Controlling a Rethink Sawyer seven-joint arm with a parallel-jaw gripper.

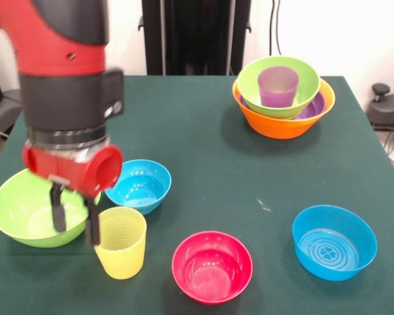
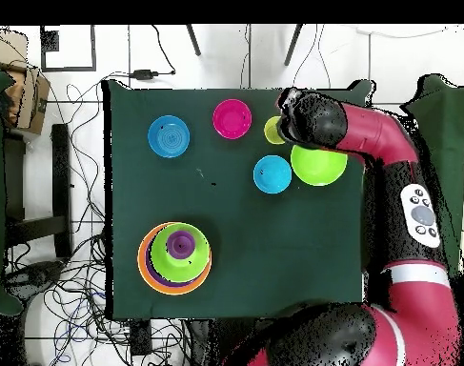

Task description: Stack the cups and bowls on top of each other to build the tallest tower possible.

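Observation:
My gripper [image 1: 74,220] hangs open low over the table, its two dark fingers [image 1: 58,211] straddling the right rim of a lime green bowl [image 1: 26,209]. The right finger stands just left of the ribbed pale yellow cup [image 1: 121,241], which is upright; I cannot tell if they touch. The tower at the far right is an orange bowl [image 1: 282,123] holding a shallow purple bowl [image 1: 317,105], a green bowl [image 1: 302,84] and the purple cup [image 1: 278,85]. In the overhead view the arm [image 2: 316,119] covers the gripper beside the yellow cup [image 2: 272,131].
A small blue bowl [image 1: 139,185] sits just behind the yellow cup. A pink-red bowl [image 1: 212,266] lies near the front edge, and a larger blue bowl [image 1: 334,241] is at the front right. All stand upright on the dark green table [image 1: 203,144].

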